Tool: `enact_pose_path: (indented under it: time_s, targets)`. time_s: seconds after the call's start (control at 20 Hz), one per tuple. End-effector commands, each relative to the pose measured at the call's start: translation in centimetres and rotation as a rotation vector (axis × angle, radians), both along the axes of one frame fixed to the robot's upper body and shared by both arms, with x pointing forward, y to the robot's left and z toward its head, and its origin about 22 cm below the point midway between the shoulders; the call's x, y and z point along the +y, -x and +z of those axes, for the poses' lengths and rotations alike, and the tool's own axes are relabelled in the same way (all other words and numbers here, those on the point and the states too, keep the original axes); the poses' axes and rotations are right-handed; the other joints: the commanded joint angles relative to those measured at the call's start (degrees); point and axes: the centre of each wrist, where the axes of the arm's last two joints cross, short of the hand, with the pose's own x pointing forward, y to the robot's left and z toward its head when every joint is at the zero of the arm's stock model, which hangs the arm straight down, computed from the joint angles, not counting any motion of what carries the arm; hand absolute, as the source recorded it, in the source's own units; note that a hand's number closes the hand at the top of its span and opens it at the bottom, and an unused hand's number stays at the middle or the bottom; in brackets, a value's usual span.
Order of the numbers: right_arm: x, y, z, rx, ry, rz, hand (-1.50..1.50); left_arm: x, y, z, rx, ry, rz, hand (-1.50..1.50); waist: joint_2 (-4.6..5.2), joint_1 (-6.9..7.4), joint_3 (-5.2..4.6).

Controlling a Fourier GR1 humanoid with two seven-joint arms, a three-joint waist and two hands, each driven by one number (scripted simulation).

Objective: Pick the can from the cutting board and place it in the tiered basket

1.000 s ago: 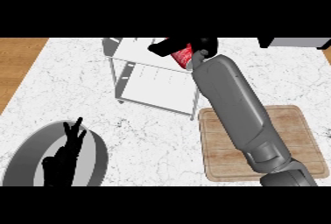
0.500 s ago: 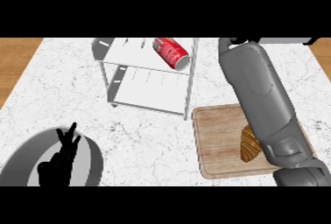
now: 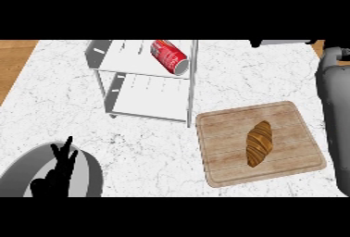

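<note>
The red can [image 3: 169, 56] is lying on its side on the top shelf of the white tiered basket [image 3: 107, 83]. A croissant [image 3: 259, 142] is sitting on the cutting board [image 3: 226, 159]. The left hand [image 3: 59, 172] is resting over a grey plate [image 3: 87, 167], fingers straight and released. Only the right forearm [image 3: 336, 115] is showing at the edge; its hand seems to be out of view.

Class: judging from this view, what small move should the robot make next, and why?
Probably just bring the right arm back to rest. The can already lies on its side on the tiered basket's top shelf, and only a croissant remains on the cutting board.
</note>
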Motion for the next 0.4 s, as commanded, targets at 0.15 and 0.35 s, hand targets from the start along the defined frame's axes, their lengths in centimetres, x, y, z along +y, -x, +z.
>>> enact_pose_path:
  time_s: [0.15, 0.35]
  targets:
    - [-10.9, 7.2, -0.3, 0.008, 0.020, 0.025, -1.50, 0.2, -0.4, -0.8, 0.027, 0.035, -0.003, 0.00, 0.68, -1.10, -1.41]
    - [-16.2, 10.8, 2.0, -0.006, 0.023, 0.083, -1.50, -1.0, -1.0, -1.7, 0.020, 0.034, -0.012, 0.00, 0.98, -0.93, -1.46]
